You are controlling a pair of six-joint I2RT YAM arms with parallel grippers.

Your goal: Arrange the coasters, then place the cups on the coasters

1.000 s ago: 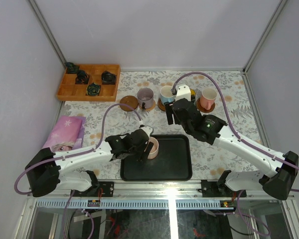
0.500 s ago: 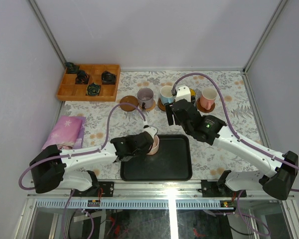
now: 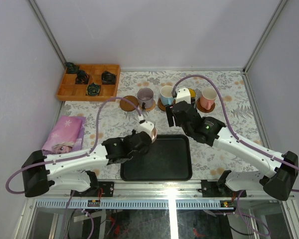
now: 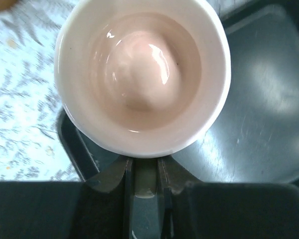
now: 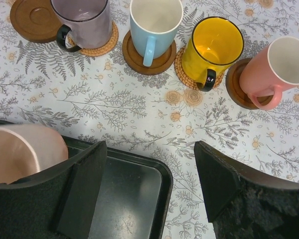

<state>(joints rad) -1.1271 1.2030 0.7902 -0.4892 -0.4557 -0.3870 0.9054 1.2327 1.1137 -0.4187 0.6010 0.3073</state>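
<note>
Pink cup [image 4: 142, 74] shifted to tray [image 4: 269, 109] corner (clamped in L pincer [image 4: 144, 168]).

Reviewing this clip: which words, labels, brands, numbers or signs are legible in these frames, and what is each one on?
No text can be read anywhere.
Pink packet: printed picture, any lettering too small to read.
Peach-pink cup, mauve cup, blue cup, yellow cup, salmon cup: plain, no print.
Black tray: no marking visible.
</note>
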